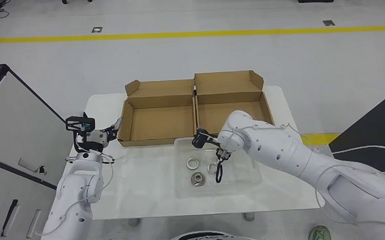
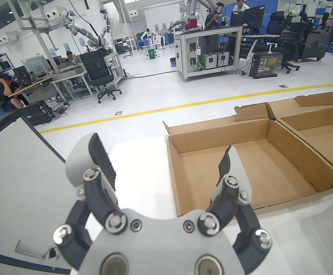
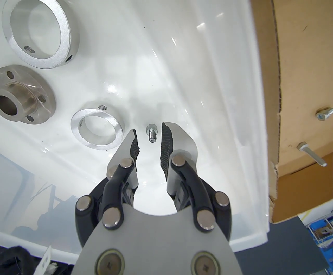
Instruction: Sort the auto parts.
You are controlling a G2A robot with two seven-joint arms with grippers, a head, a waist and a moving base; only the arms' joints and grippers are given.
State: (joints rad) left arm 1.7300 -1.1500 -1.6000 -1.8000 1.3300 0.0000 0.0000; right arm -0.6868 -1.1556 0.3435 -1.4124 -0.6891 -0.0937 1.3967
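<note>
Lying within parted right hand (image 3: 148,129), stubby silver bolt (image 3: 151,134), round socket head

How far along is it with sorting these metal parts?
Early on, it seems. Done: two bolts lie in a cardboard box. In hand: the right hand, open, straddles a small screw in the white tray, not yet gripped. Left: two aluminium rings and a flanged hub wait in that tray. The left hand is open beside the left box.

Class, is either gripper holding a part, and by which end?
Nothing is held. The right gripper is open over a bolt; the left gripper is open and empty.
</note>
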